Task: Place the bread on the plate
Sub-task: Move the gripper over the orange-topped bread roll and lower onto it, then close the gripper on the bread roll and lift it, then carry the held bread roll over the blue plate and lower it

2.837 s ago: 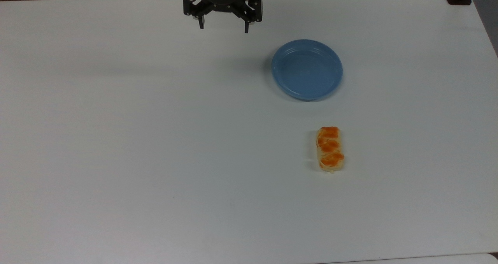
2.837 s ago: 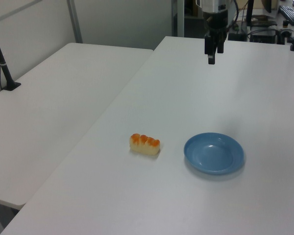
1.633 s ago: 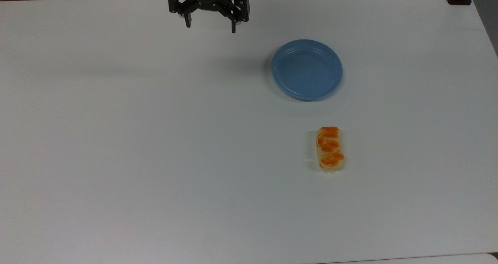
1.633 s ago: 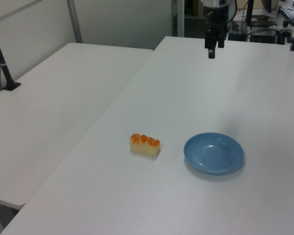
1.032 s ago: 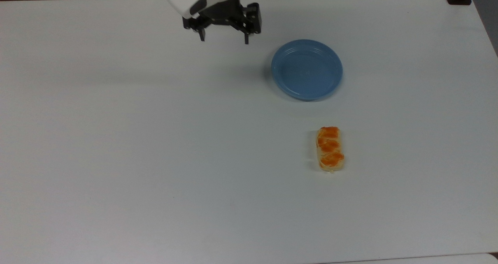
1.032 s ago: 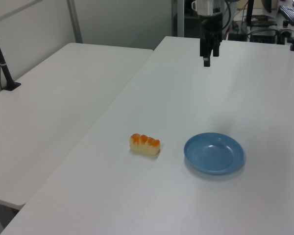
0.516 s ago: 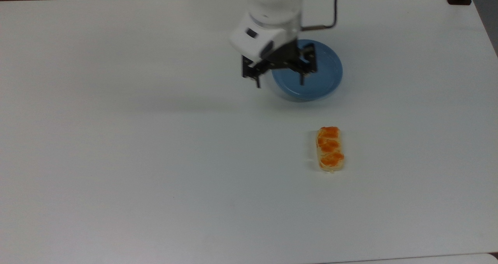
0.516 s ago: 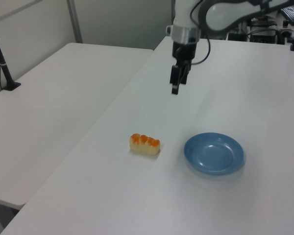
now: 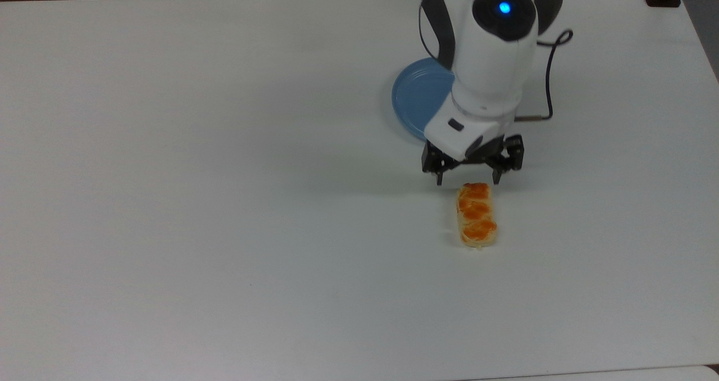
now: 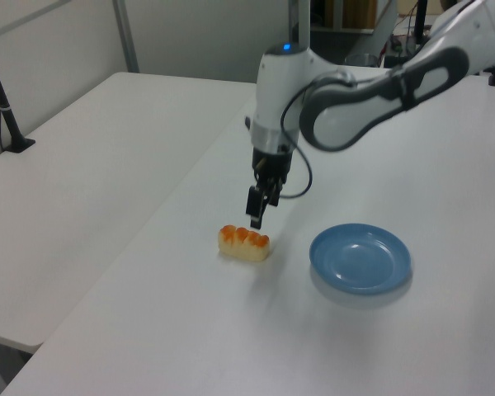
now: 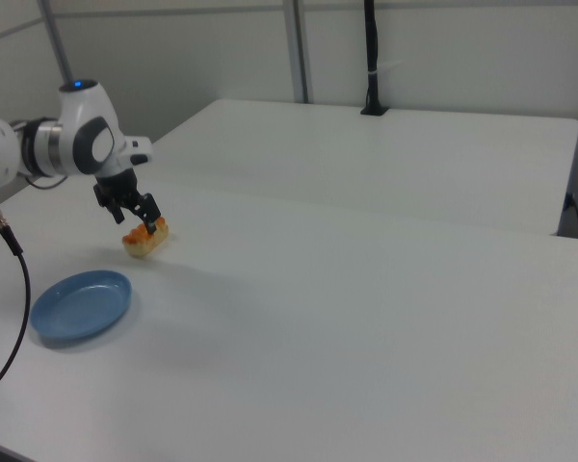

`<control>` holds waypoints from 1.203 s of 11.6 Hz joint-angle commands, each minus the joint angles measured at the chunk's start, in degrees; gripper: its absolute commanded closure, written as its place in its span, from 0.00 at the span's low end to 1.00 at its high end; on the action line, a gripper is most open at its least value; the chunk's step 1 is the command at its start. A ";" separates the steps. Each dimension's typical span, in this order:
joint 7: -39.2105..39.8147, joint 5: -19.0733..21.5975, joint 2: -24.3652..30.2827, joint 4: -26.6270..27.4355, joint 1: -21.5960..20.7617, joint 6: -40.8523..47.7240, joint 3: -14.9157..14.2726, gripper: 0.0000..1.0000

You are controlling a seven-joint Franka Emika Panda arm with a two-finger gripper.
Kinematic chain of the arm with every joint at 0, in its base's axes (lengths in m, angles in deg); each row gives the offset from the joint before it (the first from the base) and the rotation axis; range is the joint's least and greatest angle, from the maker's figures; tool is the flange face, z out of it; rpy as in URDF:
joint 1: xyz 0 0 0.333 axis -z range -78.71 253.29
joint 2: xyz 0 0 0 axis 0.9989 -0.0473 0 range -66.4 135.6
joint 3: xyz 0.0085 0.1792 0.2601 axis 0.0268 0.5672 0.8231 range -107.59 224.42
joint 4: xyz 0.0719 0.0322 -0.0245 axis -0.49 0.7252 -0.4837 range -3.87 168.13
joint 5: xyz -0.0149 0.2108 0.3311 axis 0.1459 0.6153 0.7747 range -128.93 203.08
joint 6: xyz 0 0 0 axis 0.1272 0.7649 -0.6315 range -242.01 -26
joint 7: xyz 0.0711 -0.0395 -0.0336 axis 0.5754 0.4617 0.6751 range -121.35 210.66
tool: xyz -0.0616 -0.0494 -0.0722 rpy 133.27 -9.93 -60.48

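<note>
Where the white surface (image 9: 224, 201) carries the items: bread (image 9: 477, 214), lying flat, long axis running up and down in the top view, near the plate (image 9: 418, 97) but apart from it. Plate: blue, round, partly hidden behind the arm in the top view. Tool (image 9: 467, 181): fingers spread wide, holding nothing, poised over the bread's end nearest the plate; contact with the bread seems unlikely, though the right view leaves it unclear.
</note>
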 commanded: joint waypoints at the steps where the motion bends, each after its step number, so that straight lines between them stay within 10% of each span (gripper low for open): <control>1: -5.13 -3.36 -8.01 -6.26 -2.92 -3.81 -2.67 0.00; 3: -5.83 -3.37 -9.16 -6.27 -3.45 -5.13 -2.85 0.06; 6: -6.72 -3.28 -7.25 -5.75 -3.54 -5.05 -2.76 0.74; 14: 4.89 -3.11 27.03 29.99 -2.31 6.47 0.20 0.73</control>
